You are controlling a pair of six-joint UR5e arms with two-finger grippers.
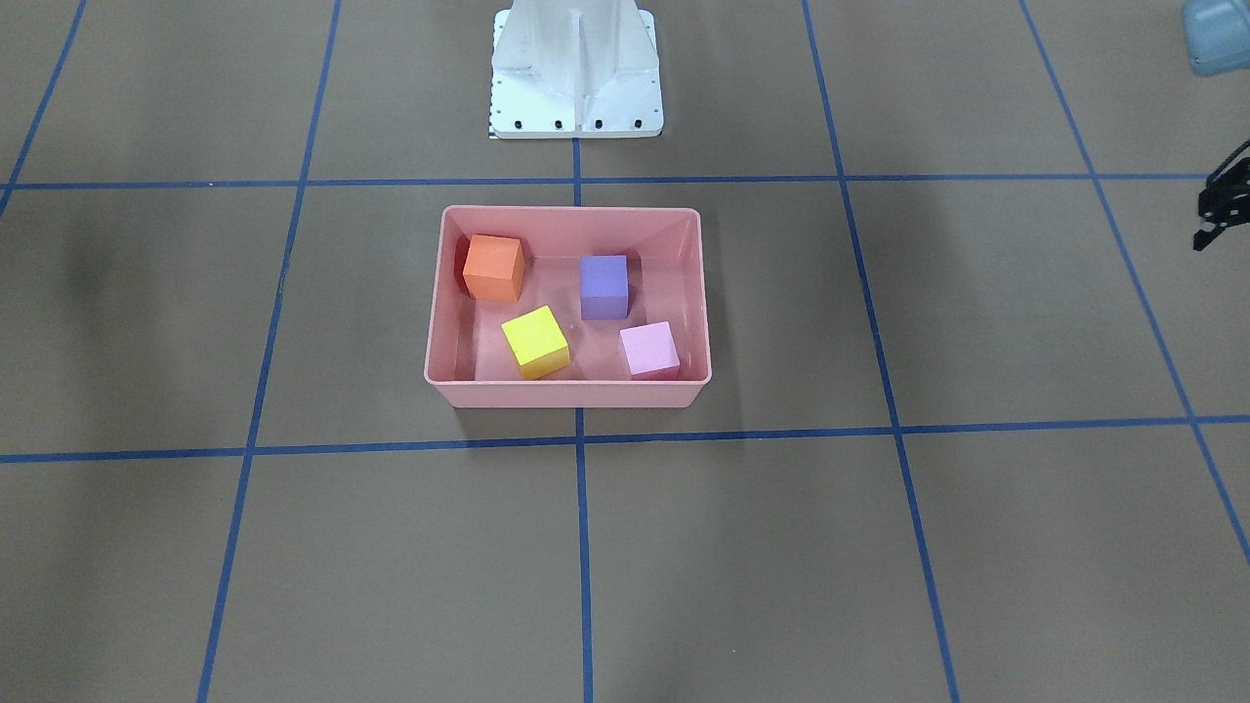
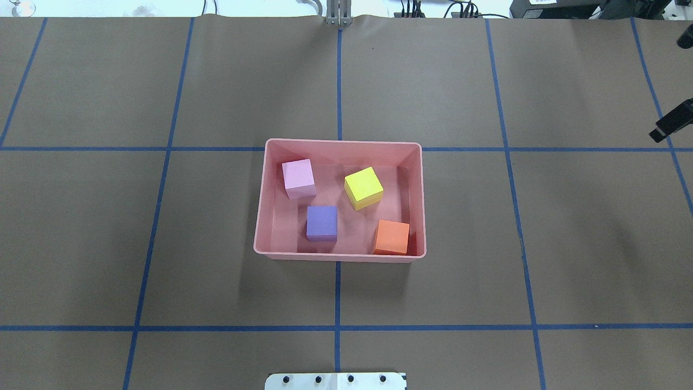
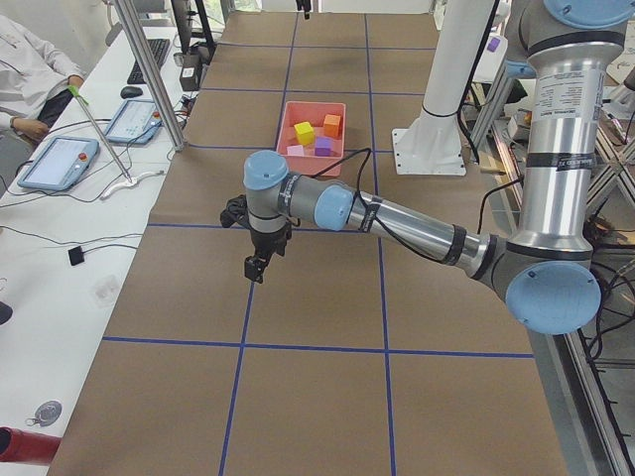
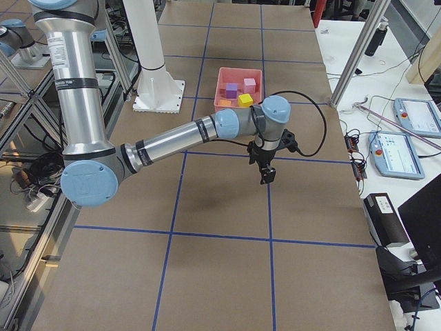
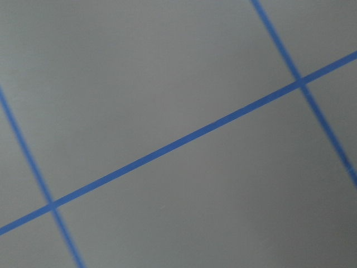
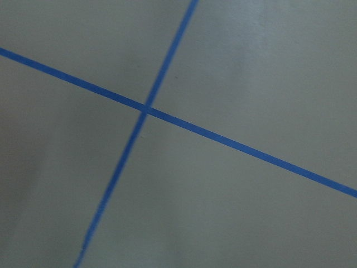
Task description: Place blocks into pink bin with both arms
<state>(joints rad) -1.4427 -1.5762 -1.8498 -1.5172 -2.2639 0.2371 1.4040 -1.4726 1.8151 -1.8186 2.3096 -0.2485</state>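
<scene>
all four blocks sit inside the pink bin, which is mid-table just ahead of the white base.

from the overhead view:
- the light pink block is toward the bin's far left corner
- the yellow block is to its right and turned a little off square
- the purple block is near the front wall, left of middle
- the orange block is tucked into the near right corner, close against the wall

i see no two blocks touching, and none is stacked or tipped.

the left arm reaches out well above the table. its left gripper points down above bare brown paper, well apart from the bin. the right arm does the same on the other side, and the right gripper hangs over a blue tape line.

nothing is visible in either gripper. i cannot tell from these views whether the fingers are spread or pressed together. only a black sliver of each shows at the edge of the front and overhead views.

both wrist cameras show only table paper and crossing tape lines.
</scene>
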